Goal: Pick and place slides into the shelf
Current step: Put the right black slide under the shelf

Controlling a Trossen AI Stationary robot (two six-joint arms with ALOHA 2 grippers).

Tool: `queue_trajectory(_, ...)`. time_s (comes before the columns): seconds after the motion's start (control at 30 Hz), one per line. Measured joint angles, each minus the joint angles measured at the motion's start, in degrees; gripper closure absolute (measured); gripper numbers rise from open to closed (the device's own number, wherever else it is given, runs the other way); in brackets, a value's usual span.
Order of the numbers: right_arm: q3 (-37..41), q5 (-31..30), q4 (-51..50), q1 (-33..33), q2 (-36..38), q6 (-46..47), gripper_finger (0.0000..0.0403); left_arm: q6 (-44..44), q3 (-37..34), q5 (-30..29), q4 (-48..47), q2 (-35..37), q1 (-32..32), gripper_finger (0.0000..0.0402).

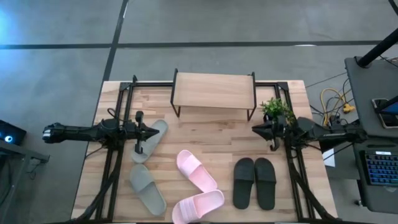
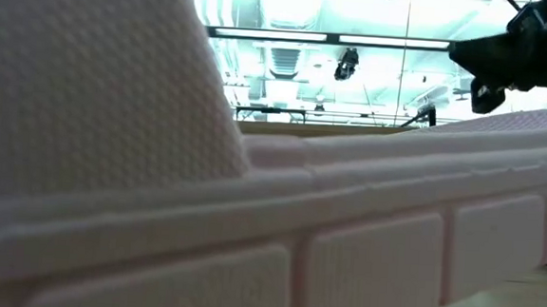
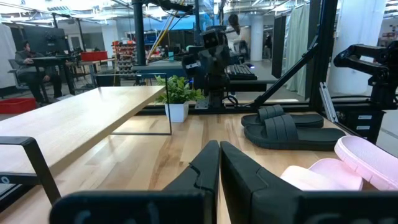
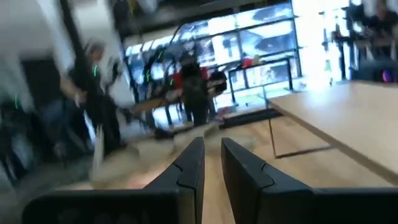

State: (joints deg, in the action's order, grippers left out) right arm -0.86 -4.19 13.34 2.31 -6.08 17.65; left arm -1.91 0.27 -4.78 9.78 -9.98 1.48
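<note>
The shelf [image 1: 212, 92] stands at the table's far middle, its plank top bare [image 3: 74, 121]. One grey-green slide [image 1: 151, 140] lies under my left gripper [image 1: 154, 132], the other [image 1: 148, 188] lies nearer the near edge. The pink pair [image 1: 195, 170] [image 1: 198, 206] lies in the near middle, and one of them fills the low view [image 2: 250, 219]. The black pair [image 1: 254, 182] [image 3: 283, 127] lies side by side at near right. My left gripper [image 3: 219, 155] hovers shut above the table. My right gripper [image 1: 256, 129] [image 4: 212, 152] is shut too, right of the shelf.
A small potted plant [image 1: 277, 109] [image 3: 177, 99] stands beside the right gripper, near the shelf's right legs. Black frame rails [image 1: 118, 106] run along the table's left, right and far sides. Bare wood lies between the shelf and the slides. People show in the room behind.
</note>
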Motion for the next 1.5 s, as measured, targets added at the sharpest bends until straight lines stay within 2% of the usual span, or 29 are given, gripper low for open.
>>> queue_trajectory(0.13, -1.7, 4.0, 1.4, 0.1, 0.1, 25.4, 0.0355, 0.0, 0.0, 0.0, 0.0, 0.0, 0.0, 0.0402)
queue_trajectory(0.23, -2.1, 7.4, 0.3, 0.1, 0.0, 32.7, 0.0355, 0.0, 0.0, 0.0, 0.1, 0.0, 0.0, 0.0402)
queue_trajectory(0.33, -3.6, 7.5, 1.2, 0.0, 0.0, 39.6, 0.0355, 0.0, 0.0, 0.0, 0.1, 0.0, 0.0, 0.0402)
queue_trajectory(0.4, -4.9, 6.9, 1.1, 0.0, 0.0, 40.5, 0.0355, 0.0, 0.0, 0.0, 0.0, 0.0, 0.0, 0.0402)
queue_trajectory(0.57, -9.4, 2.9, 3.1, 0.2, -0.3, 34.3, 0.0355, 0.0, 0.0, 0.0, 0.1, 0.0, 0.0, 0.0402)
queue_trajectory(0.67, -11.5, 4.5, 8.2, 0.2, -1.2, 31.8, 0.0355, 0.0, 0.0, 0.0, 0.1, 0.0, 0.0, 0.0402)
queue_trajectory(0.8, -16.2, 1.8, 6.2, 0.2, -4.9, 35.3, 0.0354, 0.0, 0.0, 0.0, 0.1, 0.0, 0.0, 0.0402)
queue_trajectory(0.9, -22.5, -2.0, -5.1, 0.5, -9.9, 36.8, 0.0340, 0.0, 0.0, 0.0, 0.1, 0.0, 0.0, 0.0402)
queue_trajectory(0.97, -28.1, -4.4, -18.1, 1.0, -14.6, 38.8, 0.0324, 0.0, 0.0, 0.0, 0.1, 0.0, 0.0, 0.0402)
queue_trajectory(1.13, -42.6, -4.8, -49.3, 4.0, -29.3, 45.5, 0.0280, 0.0, 0.0, 0.0, 0.1, 0.0, 0.0, 0.0402)
queue_trajectory(1.33, -57.8, -5.0, -68.9, 9.8, -45.9, 44.0, 0.0237, 0.0, 0.0, 0.0, 0.1, 0.0, 0.0, 0.0402)
queue_trajectory(1.5, -69.0, -4.3, -86.7, 16.6, -58.3, 44.4, 0.0220, 0.0, 0.0, 0.0, 0.1, 0.0, 0.0, 0.0402)
